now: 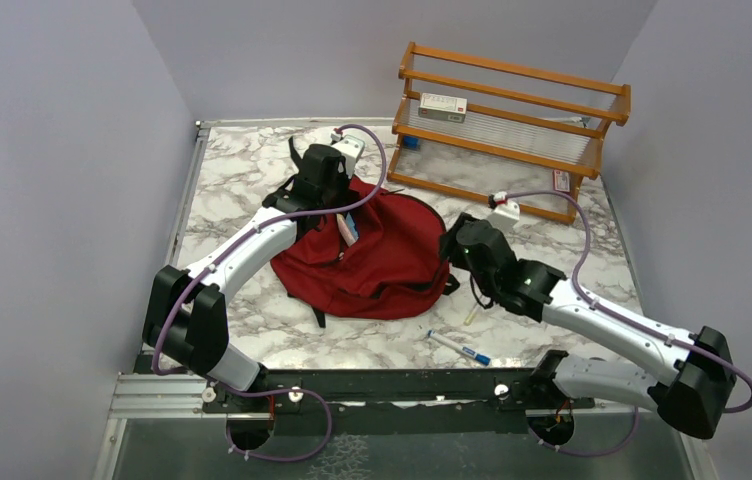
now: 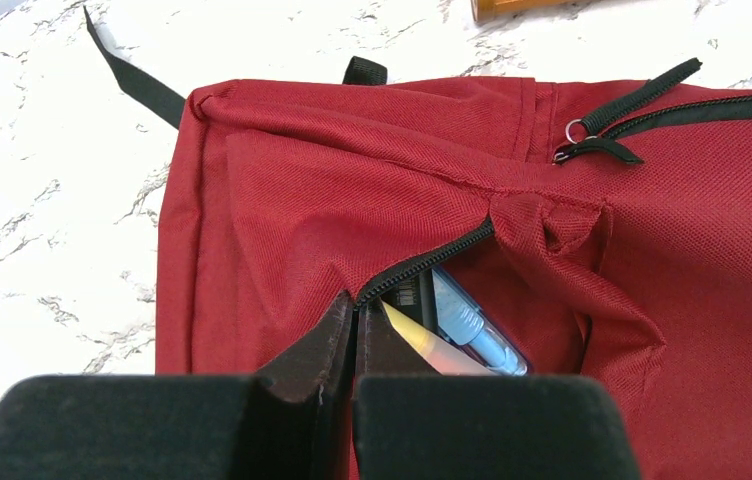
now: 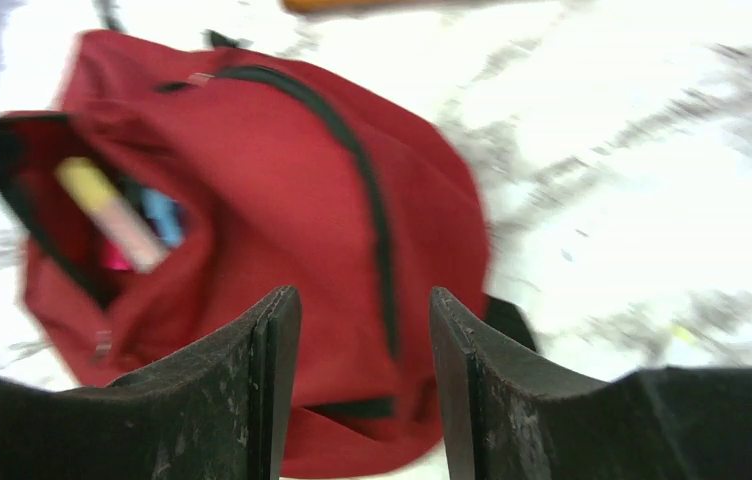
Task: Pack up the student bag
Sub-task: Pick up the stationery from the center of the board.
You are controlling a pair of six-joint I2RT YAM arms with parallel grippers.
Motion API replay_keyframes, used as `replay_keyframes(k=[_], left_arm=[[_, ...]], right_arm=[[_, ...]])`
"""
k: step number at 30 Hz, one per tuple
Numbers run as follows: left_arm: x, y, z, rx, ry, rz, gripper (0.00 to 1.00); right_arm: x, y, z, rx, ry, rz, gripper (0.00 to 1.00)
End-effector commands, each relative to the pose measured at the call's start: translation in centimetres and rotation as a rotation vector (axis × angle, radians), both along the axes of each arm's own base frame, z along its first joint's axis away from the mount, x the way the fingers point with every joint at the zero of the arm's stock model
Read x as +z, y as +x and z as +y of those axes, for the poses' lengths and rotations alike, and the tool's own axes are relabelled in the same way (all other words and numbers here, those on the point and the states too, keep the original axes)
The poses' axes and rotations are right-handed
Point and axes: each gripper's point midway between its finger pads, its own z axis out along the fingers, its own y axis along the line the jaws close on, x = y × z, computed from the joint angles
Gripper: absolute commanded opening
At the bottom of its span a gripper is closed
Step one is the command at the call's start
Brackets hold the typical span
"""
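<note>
The dark-red student bag (image 1: 392,262) lies mid-table with its front pocket open. My left gripper (image 1: 328,196) is at the bag's far left corner. In the left wrist view it (image 2: 357,308) is shut on the pocket's zipper edge and holds the bag (image 2: 352,190) open. A yellow marker (image 2: 424,342) and a blue pen (image 2: 474,327) sit inside the pocket. My right gripper (image 1: 455,246) is open and empty at the bag's right edge. In the blurred right wrist view it (image 3: 364,312) hangs over the bag (image 3: 282,190), with the yellow marker (image 3: 107,212) showing in the pocket.
A white-and-blue pen (image 1: 459,348) lies on the marble table (image 1: 252,160) in front of the bag, with a small pale stick (image 1: 471,314) nearby. A wooden rack (image 1: 512,135) stands at the back right with a small box (image 1: 442,107) on its shelf.
</note>
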Motion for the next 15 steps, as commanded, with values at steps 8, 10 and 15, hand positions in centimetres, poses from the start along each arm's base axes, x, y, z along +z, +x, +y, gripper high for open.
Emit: replay_keyframes(k=[8, 10, 15], left_arm=[[1.7, 0.5, 0.9, 0.031, -0.002, -0.047, 0.00], [1.5, 0.6, 1.0, 0.036, 0.005, -0.044, 0.00], [1.7, 0.5, 0.9, 0.033, 0.000, -0.047, 0.00]], right_arm=[[-9.8, -5.7, -10.8, -0.377, -0.309, 0.412, 0.71], [-11.1, -5.6, -10.9, -0.350, -0.299, 0.469, 0.71], [-14.0, -4.8, -10.4, -0.236, -0.194, 0.551, 0.68]])
